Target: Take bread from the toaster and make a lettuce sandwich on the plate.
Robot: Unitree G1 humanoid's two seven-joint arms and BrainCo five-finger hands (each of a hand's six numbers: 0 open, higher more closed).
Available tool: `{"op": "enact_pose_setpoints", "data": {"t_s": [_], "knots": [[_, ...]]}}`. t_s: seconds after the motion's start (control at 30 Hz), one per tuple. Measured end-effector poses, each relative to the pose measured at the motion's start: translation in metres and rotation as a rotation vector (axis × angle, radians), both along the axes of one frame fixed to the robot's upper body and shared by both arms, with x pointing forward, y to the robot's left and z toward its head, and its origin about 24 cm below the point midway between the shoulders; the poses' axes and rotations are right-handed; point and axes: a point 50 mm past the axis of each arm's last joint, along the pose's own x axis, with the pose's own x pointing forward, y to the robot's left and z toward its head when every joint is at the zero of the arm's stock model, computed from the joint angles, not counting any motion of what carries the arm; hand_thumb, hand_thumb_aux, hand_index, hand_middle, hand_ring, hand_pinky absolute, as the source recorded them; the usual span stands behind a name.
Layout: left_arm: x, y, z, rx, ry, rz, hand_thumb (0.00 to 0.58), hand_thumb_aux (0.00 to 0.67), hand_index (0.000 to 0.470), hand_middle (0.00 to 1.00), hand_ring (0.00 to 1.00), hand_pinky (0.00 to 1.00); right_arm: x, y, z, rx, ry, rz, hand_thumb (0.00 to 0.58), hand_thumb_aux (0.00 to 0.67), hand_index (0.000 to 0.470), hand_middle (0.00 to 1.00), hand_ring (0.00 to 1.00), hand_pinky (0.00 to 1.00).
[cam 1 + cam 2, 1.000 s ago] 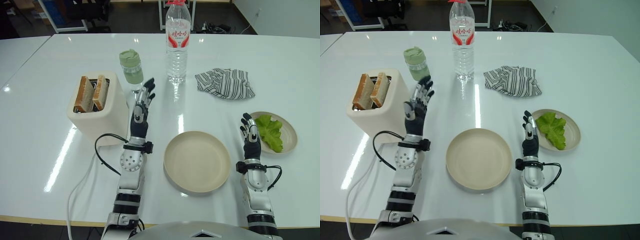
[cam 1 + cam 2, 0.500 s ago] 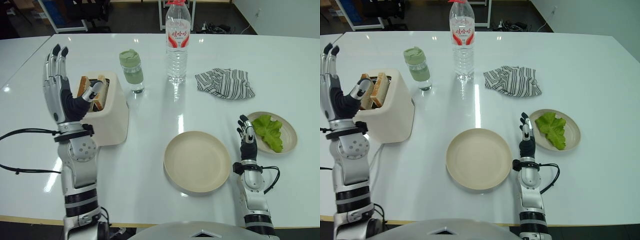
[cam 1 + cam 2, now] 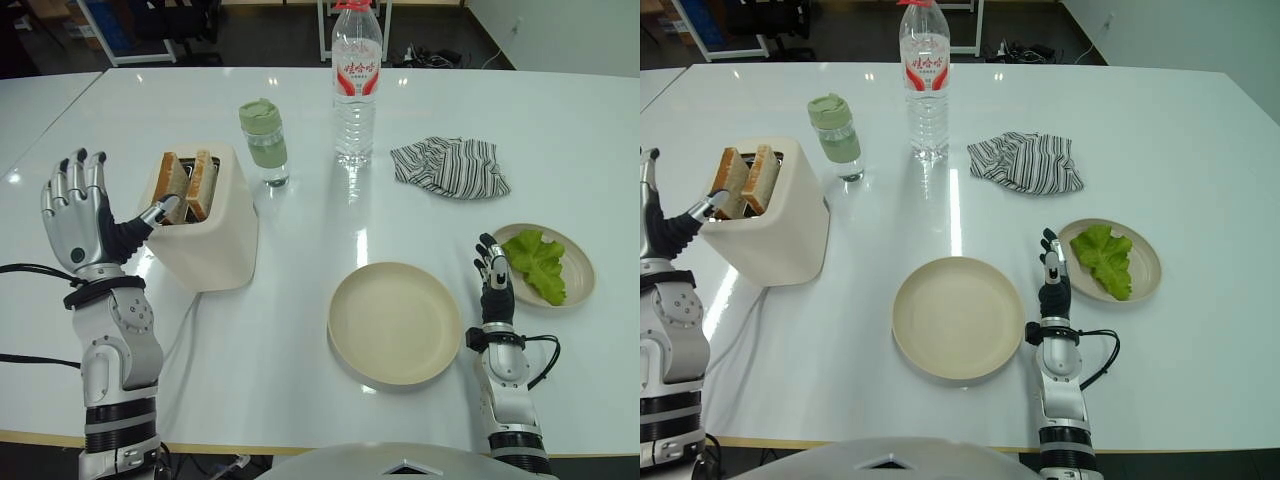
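1. My left hand (image 3: 75,215) is raised off the table (image 3: 290,335), fingers spread and pointing up, nothing in its grasp.
2. The toaster (image 3: 215,240) stands just to the right of that hand. Its thumb reaches toward the top edge of the toaster, at the base of the nearer slice; I cannot tell whether it touches.
3. Two slices of bread (image 3: 172,185) stand upright in the slots, side by side, both still in the toaster.
4. My right hand (image 3: 494,278) is held above the table, fingers straight, pressed together and pointing away from me, holding nothing.
5. The plate (image 3: 395,322) sits just left of the right hand, bare.
6. The lettuce (image 3: 538,262) lies on a small dish (image 3: 588,272) just right of the right hand, so this hand is between plate and dish.
7. Beyond the toaster, up and right of the left hand, stands a green-lidded cup (image 3: 264,138), with a water bottle (image 3: 355,85) further right.
8. A striped cloth (image 3: 450,167) lies crumpled well beyond the right hand.
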Motion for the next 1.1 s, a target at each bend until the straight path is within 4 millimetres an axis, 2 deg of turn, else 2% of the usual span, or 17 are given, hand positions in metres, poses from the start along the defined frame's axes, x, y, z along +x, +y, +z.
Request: {"op": "enact_pose_setpoints", "data": {"t_s": [0.03, 0.2, 0.27, 0.3, 0.33, 0.37, 0.53, 0.67, 0.77, 0.87, 1.07, 1.1], "knots": [[0.0, 0.0, -0.001, -0.006, 0.004, 0.0, 0.014, 0.008, 0.006, 0.0, 0.0, 0.0, 0.0, 0.0, 0.0, 0.0, 0.001, 0.0, 0.0, 0.0, 0.0, 0.0, 0.0, 0.0], [0.002, 0.0, -0.006, -0.022, 0.031, -0.001, 0.009, 0.005, 0.004, 0.0, 0.0, 0.0, 0.0, 0.0, -0.001, -0.001, 0.006, -0.001, 0.0, 0.0, 0.0, 0.0, 0.0, 0.0], [0.002, 0.001, -0.01, -0.025, 0.047, 0.003, 0.066, 0.039, 0.028, 0.0, 0.0, 0.0, 0.0, -0.001, -0.002, -0.001, 0.007, -0.001, 0.0, 0.0, 0.0, 0.0, 0.0, 0.0], [0.002, 0.002, -0.011, -0.025, 0.053, 0.006, 0.152, 0.095, 0.066, 0.0, 0.0, 0.0, 0.0, -0.001, -0.002, -0.001, 0.007, -0.001, 0.0, 0.0, 0.0, 0.0, 0.0, 0.0], [0.002, 0.002, -0.012, -0.026, 0.061, 0.007, 0.322, 0.223, 0.157, 0.0, 0.0, 0.0, 0.0, -0.001, -0.002, -0.001, 0.008, -0.002, 0.0, 0.0, 0.0, 0.0, 0.0, 0.0], [0.002, 0.001, -0.014, -0.024, 0.068, 0.002, 0.379, 0.276, 0.194, 0.0, 0.0, 0.0, 0.0, -0.001, -0.002, -0.002, 0.008, -0.002, 0.0, 0.0, 0.0, 0.0, 0.0, 0.0], [0.004, -0.005, -0.016, -0.02, 0.079, -0.027, 0.395, 0.292, 0.205, 0.0, 0.0, 0.0, -0.001, -0.001, -0.002, -0.004, 0.013, -0.003, 0.0, 0.0, 0.0, 0.0, 0.0, 0.0], [0.005, -0.008, -0.016, -0.01, 0.069, -0.04, 0.47, 0.378, 0.265, 0.0, 0.0, 0.0, -0.001, -0.001, -0.003, -0.004, 0.016, -0.003, 0.0, 0.0, 0.0, 0.0, 0.0, 0.0], [0.006, -0.012, -0.014, 0.003, 0.054, -0.059, 0.535, 0.483, 0.339, 0.0, 0.0, 0.0, -0.001, -0.002, -0.003, -0.005, 0.017, -0.003, 0.0, 0.0, 0.0, 0.0, 0.0, 0.0], [0.007, -0.016, -0.012, 0.019, 0.027, -0.08, 0.58, 0.67, 0.47, 0.0, 0.0, 0.0, -0.001, -0.002, -0.003, -0.007, 0.017, -0.003, 0.0, 0.0, 0.0, 0.0, 0.0, 0.0], [0.006, -0.024, -0.007, 0.047, -0.054, -0.12, 0.58, 0.67, 0.47, 0.0, 0.0, 0.0, -0.001, -0.002, -0.003, -0.006, 0.018, -0.003, 0.0, 0.0, 0.0, 0.0, 0.0, 0.0], [0.007, -0.026, -0.006, 0.049, -0.064, -0.128, 0.58, 0.67, 0.47, 0.35, 0.35, 0.35, -0.002, -0.002, -0.003, -0.006, 0.018, -0.003, 0.0, 0.0, 0.0, 0.0, 0.0, 0.0]]}}
